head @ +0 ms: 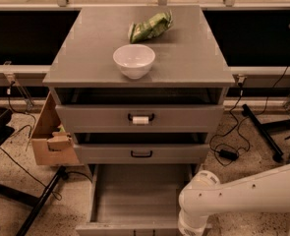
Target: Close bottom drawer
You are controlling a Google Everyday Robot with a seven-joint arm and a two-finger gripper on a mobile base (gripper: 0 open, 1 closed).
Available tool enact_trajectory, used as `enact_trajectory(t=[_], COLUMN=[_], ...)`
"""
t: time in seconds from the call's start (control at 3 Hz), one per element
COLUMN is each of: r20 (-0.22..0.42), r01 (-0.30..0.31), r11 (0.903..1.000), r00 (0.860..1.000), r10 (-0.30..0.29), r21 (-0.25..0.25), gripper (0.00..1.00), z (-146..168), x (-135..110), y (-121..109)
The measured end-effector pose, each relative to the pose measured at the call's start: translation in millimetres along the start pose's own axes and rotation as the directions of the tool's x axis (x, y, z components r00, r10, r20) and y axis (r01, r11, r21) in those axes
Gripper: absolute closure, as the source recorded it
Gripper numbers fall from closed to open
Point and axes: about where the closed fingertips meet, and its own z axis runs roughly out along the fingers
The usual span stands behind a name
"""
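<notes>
The bottom drawer (134, 195) of the grey cabinet (193, 48) is pulled far out, and its long flat tray is empty. Its front panel runs along the bottom edge of the view, so only the top of its handle shows. The middle drawer (141, 153) and the top drawer (140, 118), which has a white tag on its handle, stand slightly out. My white arm (218, 200) reaches in from the right to the open drawer's front right corner. The gripper is out of view below the bottom edge, past the arm's end.
A white bowl (134, 60) and a green bag (151, 26) lie on the cabinet top. A cardboard box (51, 136) leans against the cabinet's left side. A black stand leg (41, 200) crosses the floor at left. Cables and an adapter (228, 154) lie at right.
</notes>
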Motion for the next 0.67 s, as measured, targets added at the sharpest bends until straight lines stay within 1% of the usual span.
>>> enact_trajectory(t=[0.33, 0.67], r20=[0.002, 0.002], r01=[-0.005, -0.005], r11=[0.9972, 0.9972], r00=[1.0, 1.0], r10=[0.005, 0.005], r21=[-0.074, -0.074], gripper=[0.0, 0.0], z=[32.2, 32.2], x=[-9.8, -9.8], y=[8.6, 8.6])
